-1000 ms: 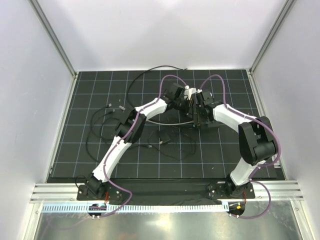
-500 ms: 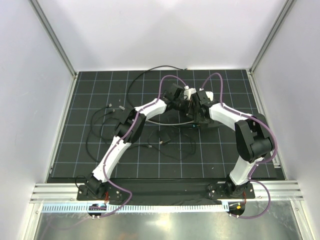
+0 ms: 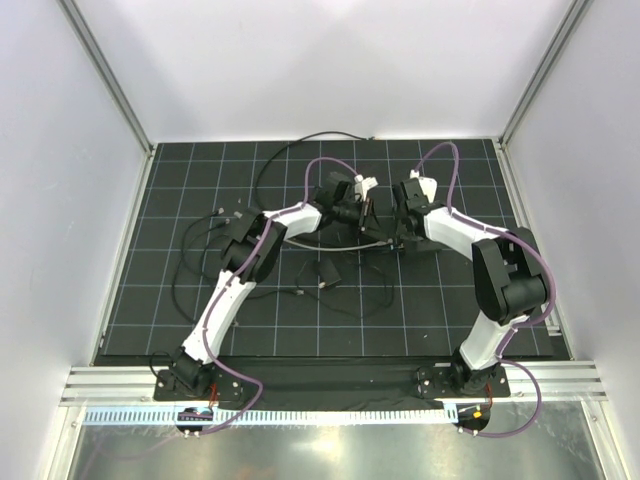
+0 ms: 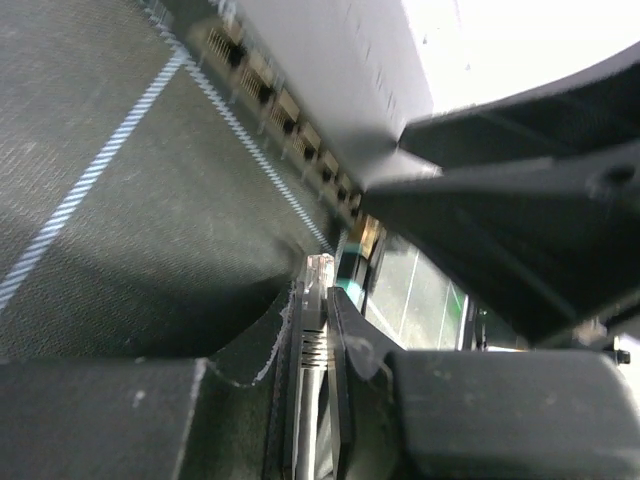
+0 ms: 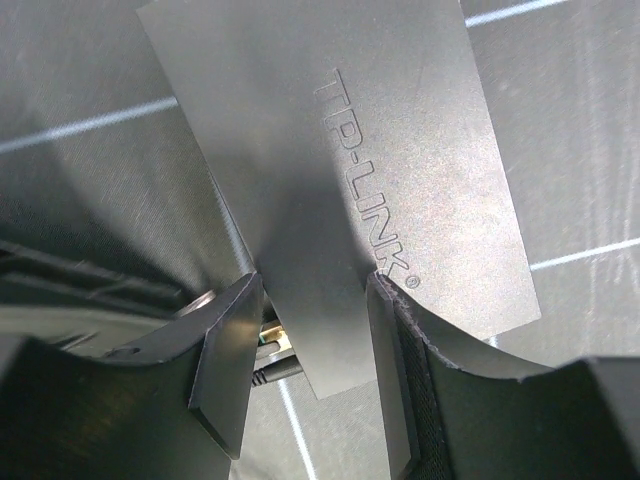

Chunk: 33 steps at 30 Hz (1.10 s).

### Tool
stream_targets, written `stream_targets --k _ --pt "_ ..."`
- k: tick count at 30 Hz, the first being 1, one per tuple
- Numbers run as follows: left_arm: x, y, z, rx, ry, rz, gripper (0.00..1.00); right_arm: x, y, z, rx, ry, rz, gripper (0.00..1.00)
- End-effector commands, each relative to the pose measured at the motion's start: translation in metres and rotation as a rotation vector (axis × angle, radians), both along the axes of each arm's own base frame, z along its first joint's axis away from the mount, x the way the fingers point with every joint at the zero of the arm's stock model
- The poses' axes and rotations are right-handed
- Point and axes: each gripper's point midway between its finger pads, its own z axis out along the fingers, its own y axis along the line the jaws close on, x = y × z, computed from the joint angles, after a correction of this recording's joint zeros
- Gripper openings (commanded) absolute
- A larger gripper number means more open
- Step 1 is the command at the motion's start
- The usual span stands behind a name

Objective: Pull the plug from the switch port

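Note:
My left gripper [image 4: 318, 305] is shut on the plug [image 4: 318, 268], a clear-tipped connector on a grey cable. The plug is out of the port and a short way from the switch [image 4: 330, 70]. Its row of ports [image 4: 285, 105] faces the plug. In the top view the left gripper [image 3: 362, 202] is left of the right gripper [image 3: 404, 228]. My right gripper [image 5: 310, 345] has its jaws apart over one end of the black TP-LINK switch [image 5: 350, 150], one finger at its edge and one over its top face. Most of the switch [image 3: 412, 244] is hidden under that gripper.
A black power lead [image 5: 272, 372] is plugged into the switch edge beside the right gripper's left finger. A small black block with thin wires [image 3: 327, 272] lies in mid-mat. Loose connectors [image 3: 222, 212] and black cable loops [image 3: 190, 270] lie left. A black cable [image 3: 300, 145] arcs at the back.
My left gripper has moved left, away from the right gripper and the switch, with the plug in it. The right gripper has shifted slightly right, still over the switch.

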Motion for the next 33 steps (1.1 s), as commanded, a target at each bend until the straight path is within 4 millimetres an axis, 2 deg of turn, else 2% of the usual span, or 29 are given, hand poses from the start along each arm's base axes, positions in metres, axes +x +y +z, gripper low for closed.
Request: stream_targets --k 1,4,7,8,11,12,14,15,18,19,22,23,24,28,29,31,33 --pt "-0.004 0.034 -0.065 0.250 0.054 0.065 0.00 -0.022 -0.024 -0.031 -0.038 0.100 -0.047 0.52" --pt "0.002 0.030 -0.049 0.242 0.014 0.063 0.00 -0.019 -0.018 -0.026 -0.005 0.075 -0.016 0.53" --pt "0.012 0.026 -0.028 0.211 -0.051 0.088 0.00 -0.013 -0.003 -0.023 0.071 0.042 0.032 0.53" --pt "0.016 0.024 -0.013 0.194 -0.083 0.099 0.00 -0.010 -0.001 -0.020 0.080 0.024 0.041 0.54" --pt "0.033 0.023 0.014 0.184 -0.158 0.143 0.00 -0.007 0.005 -0.016 0.108 -0.002 0.062 0.53" --pt "0.041 0.024 0.031 0.170 -0.189 0.160 0.00 -0.007 0.006 -0.014 0.113 -0.015 0.064 0.54" --pt "0.052 0.028 0.046 0.174 -0.219 0.202 0.00 -0.006 0.006 -0.006 0.125 -0.057 0.070 0.54" --pt "0.058 0.032 0.063 0.168 -0.242 0.225 0.00 -0.006 0.006 -0.004 0.127 -0.071 0.075 0.54" --pt "0.071 0.041 0.085 0.186 -0.298 0.272 0.00 -0.006 0.007 0.008 0.144 -0.130 0.086 0.54" --pt "0.074 0.045 0.101 0.188 -0.320 0.288 0.00 -0.006 0.007 0.010 0.144 -0.142 0.093 0.54" --pt "0.081 0.052 0.113 0.222 -0.356 0.323 0.00 -0.007 0.007 0.016 0.151 -0.170 0.095 0.54" --pt "0.085 0.051 0.126 0.215 -0.374 0.329 0.00 -0.008 0.007 0.016 0.153 -0.170 0.097 0.54" --pt "0.085 0.054 0.121 0.250 -0.356 0.337 0.00 -0.008 0.007 0.016 0.155 -0.171 0.098 0.54" --pt "0.090 0.060 0.128 0.276 -0.362 0.370 0.00 -0.011 0.007 0.018 0.160 -0.182 0.102 0.54" --pt "0.091 0.062 0.130 0.285 -0.366 0.379 0.02 -0.011 0.007 0.019 0.158 -0.182 0.103 0.54" --pt "0.093 0.071 0.126 0.337 -0.367 0.409 0.31 -0.012 0.007 0.020 0.161 -0.188 0.104 0.54" --pt "0.089 0.079 0.126 0.384 -0.381 0.408 0.48 -0.012 0.009 0.021 0.169 -0.193 0.110 0.54"
